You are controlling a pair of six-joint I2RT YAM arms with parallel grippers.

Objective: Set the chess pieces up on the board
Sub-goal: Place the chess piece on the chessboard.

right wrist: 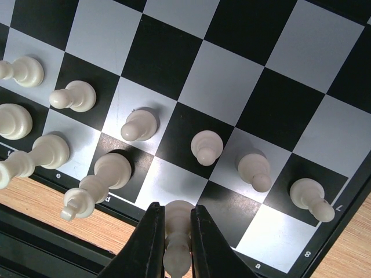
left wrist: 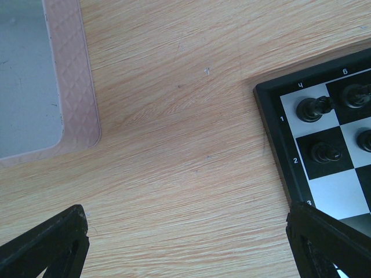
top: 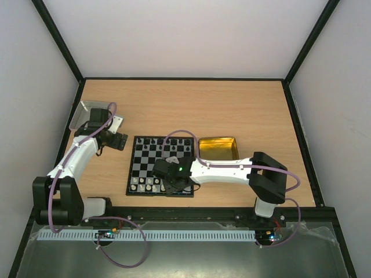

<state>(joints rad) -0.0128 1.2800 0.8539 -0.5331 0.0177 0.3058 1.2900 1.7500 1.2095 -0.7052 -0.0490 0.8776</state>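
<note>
Right gripper: both black fingers are pressed narrow on a small cream chess piece, over the near edge row of the board; whether the piece touches its square, I cannot tell.
Cream back row: five other cream pieces stand left of the held one, along the same edge.
Cream pawns: eight in one row, one square further in, each on its own square.
Chessboard: small, square, black and silvery-white squares with a thin dark border, lying flat on the light wooden table in front of the arms; the middle rows are bare.
Left gripper: jaws spread wide and holding nothing, above bare wood just beside the far left corner of the board.
Black pieces: they stand on the two far rows.
Gold square tin tray: just beside the far right corner of the board.
Silver-grey tin lid: at the far left of the table, well apart from the board and partly hidden by the left arm.
</note>
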